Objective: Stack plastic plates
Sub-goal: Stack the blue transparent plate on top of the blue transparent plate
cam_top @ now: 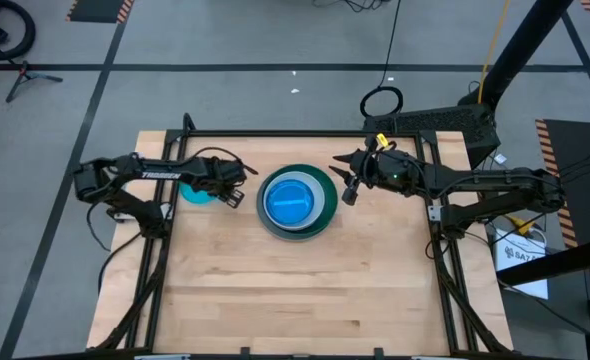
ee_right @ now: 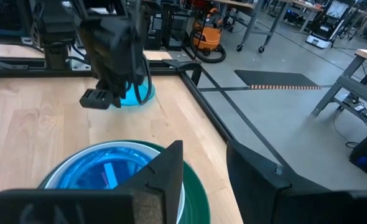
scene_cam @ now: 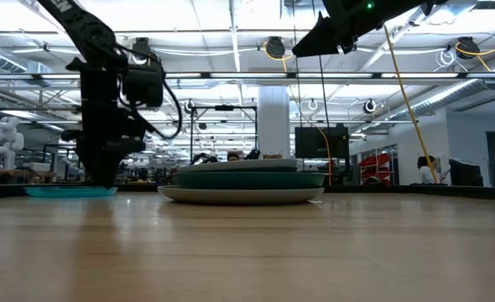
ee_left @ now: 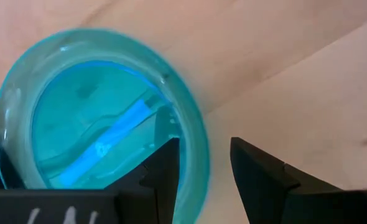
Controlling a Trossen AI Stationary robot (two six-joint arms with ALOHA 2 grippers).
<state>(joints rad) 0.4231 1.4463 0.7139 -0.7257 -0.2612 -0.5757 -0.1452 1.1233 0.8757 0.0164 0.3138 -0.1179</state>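
Large open robotics lab or industrial workshop, grey concrete floor (cam_top: 275, 40) with hazard-striped mats (ee_right: 277, 79), ceiling pipework (scene_cam: 231, 50), an orange shop vacuum (ee_right: 208, 38), wheeled workbenches (ee_right: 258, 18), a white humanoid robot (scene_cam: 4, 143).

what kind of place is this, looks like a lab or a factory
Most likely a big robotics lab or workshop. The wooden table stands on a taped concrete floor, an orange shop vacuum sits behind it, and the low view shows open ceiling pipes and a white humanoid robot.

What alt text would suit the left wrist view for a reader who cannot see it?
The left gripper hangs open over the rim of a clear turquoise plate, one finger inside the rim, one outside. The plate lies flat on the pale wooden table.
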